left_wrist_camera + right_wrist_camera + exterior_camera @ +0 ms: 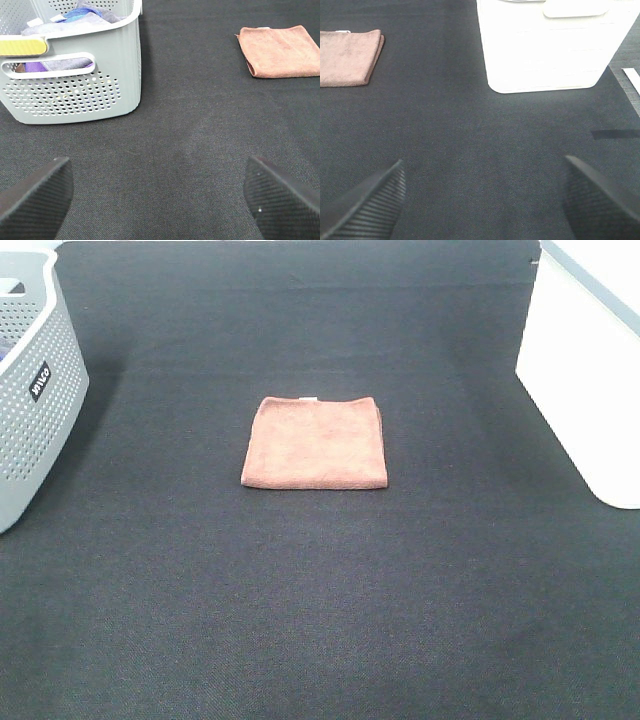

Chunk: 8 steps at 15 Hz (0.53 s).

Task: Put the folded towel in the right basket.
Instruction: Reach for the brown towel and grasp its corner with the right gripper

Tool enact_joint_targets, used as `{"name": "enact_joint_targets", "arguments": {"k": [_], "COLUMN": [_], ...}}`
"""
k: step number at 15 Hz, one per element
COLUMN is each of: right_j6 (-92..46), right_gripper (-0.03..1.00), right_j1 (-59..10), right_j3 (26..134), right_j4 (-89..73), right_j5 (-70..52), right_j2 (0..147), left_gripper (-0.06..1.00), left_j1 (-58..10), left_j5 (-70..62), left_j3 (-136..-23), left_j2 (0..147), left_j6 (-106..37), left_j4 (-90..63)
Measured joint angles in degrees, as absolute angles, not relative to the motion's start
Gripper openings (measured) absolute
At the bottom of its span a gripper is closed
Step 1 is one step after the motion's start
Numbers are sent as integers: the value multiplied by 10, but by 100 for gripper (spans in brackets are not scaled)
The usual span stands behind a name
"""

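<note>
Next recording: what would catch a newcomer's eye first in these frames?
The folded brownish-pink towel lies alone in the middle of the dark mat. A grey perforated basket with cloths inside stands at the left edge, and a plain white basket at the right edge. The left gripper and right gripper are both open, apart from it.

A small black label (39, 381) with white lettering marks the side of the grey perforated basket (30, 440).

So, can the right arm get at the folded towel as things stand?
Probably yes. The right gripper is open, and only bare dark mat shows between it and the folded towel; the white basket stands apart, not in that path.
</note>
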<state>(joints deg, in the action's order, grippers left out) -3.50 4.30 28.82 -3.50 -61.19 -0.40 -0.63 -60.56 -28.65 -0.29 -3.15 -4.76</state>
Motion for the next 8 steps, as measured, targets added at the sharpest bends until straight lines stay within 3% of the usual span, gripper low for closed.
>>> {"name": "enact_joint_targets", "arguments": {"k": [8], "right_j6": [-35], "right_gripper": [79], "right_j1": [43], "right_j3": [288], "right_j4": [-35], "right_j5": [-612], "right_j2": [-4], "left_gripper": [87], "left_j1": [-6], "left_j5": [-606], "left_j3": [-286], "left_j2": [-3], "left_j6": [-32], "left_j4": [-48]}}
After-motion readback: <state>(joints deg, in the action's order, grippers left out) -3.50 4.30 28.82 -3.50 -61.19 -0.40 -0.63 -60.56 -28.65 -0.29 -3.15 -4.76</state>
